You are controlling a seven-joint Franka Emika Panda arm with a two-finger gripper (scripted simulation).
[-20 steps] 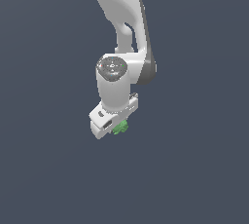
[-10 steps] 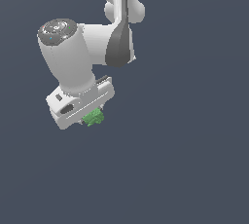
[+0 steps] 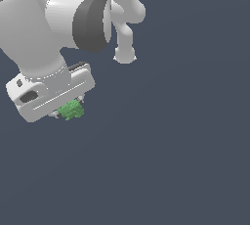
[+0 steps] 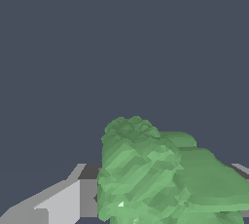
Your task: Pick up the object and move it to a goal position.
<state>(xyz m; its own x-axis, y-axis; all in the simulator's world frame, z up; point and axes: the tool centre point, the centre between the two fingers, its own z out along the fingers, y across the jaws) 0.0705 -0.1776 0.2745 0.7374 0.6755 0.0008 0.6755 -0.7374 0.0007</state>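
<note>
The object (image 3: 71,110) is a small bright green bumpy blob, held under the white hand of my gripper (image 3: 68,112) at the exterior view's left. The fingers are mostly hidden behind the hand and the blob. In the wrist view the green object (image 4: 155,174) fills the space between the grey fingers (image 4: 53,203), pinched and lifted off any surface. The gripper is shut on it.
The white arm (image 3: 58,18) with its dark grey joint band reaches in from the upper part of the exterior view. All around is a plain dark grey-blue background with no other objects in sight.
The arm has swung toward the exterior view's left and nearer the camera, carrying the green object with it. The grip on the object has held.
</note>
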